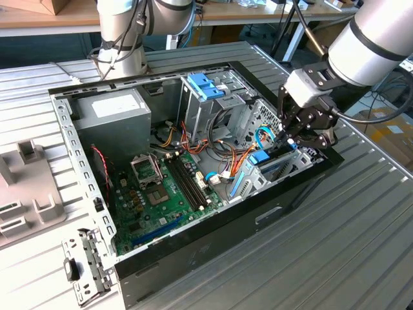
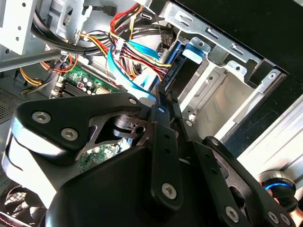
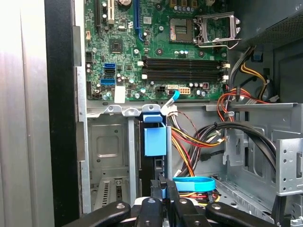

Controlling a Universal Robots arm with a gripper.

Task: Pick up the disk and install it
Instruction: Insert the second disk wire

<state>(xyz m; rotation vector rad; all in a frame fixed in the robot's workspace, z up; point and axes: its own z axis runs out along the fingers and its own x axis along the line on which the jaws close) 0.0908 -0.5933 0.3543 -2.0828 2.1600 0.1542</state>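
Note:
The disk (image 3: 155, 139) stands on edge in the narrow bay of the grey metal drive cage (image 3: 109, 146), and its blue plastic bracket faces the first wrist view. In the exterior view the disk (image 1: 261, 158) is at the case's right end, near the front wall. My gripper (image 1: 288, 139) hangs right over it, with its black fingers (image 3: 173, 191) close together on the disk's near edge. The second wrist view has my gripper (image 2: 166, 101) pinching that thin edge, with the disk's (image 2: 177, 66) blue side running away into the bay.
The open computer case (image 1: 193, 245) lies on a ribbed metal table. It holds a green motherboard (image 1: 161, 194), a grey power-supply box (image 1: 113, 110), a cage with blue latches (image 1: 206, 87) and bundles of cables (image 3: 203, 137) beside the bay. A loose metal bracket (image 1: 84, 265) lies at the exterior view's left.

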